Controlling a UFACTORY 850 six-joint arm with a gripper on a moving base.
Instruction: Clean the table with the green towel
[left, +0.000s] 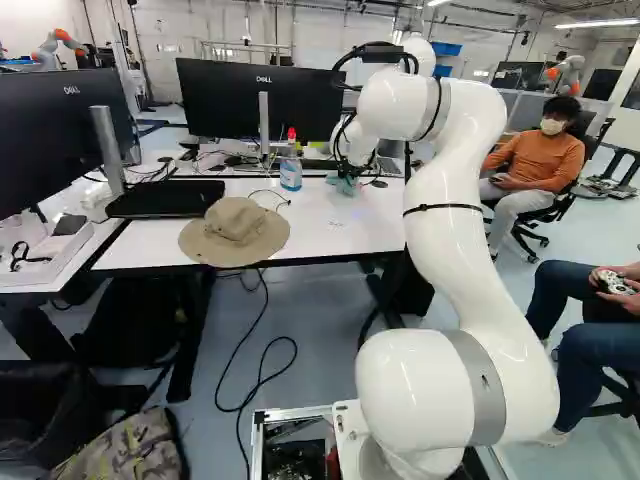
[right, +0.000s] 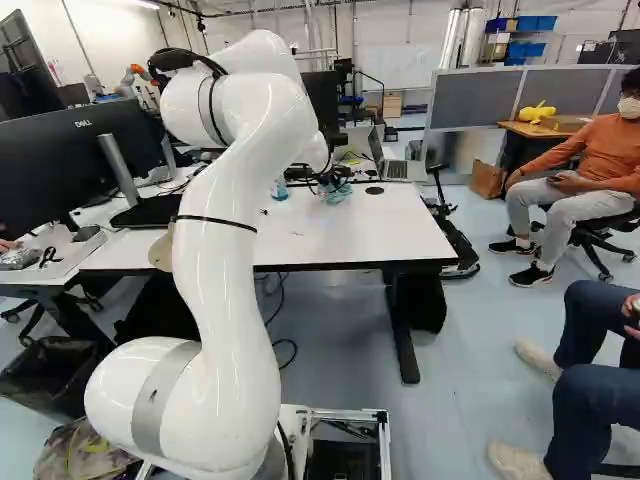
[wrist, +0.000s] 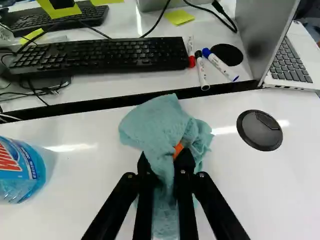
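White tabletop (left: 345, 222) is filling the middle ground, a floppy tan fabric hat (left: 235, 232) lying near left, where a wide wipe could be pushing it off the edge. Farther right, a clear plastic bottle of blue liquid (left: 291, 170) is standing; leftward strokes risk tipping it. The black two-fingered gripper (wrist: 164, 155) is pinching the crumpled pale-green cloth towel (wrist: 157, 120) at the far side; dragging could be freeing loose folds. Right of it, a round black plastic cap (wrist: 259, 130) is possibly snagging cloth.
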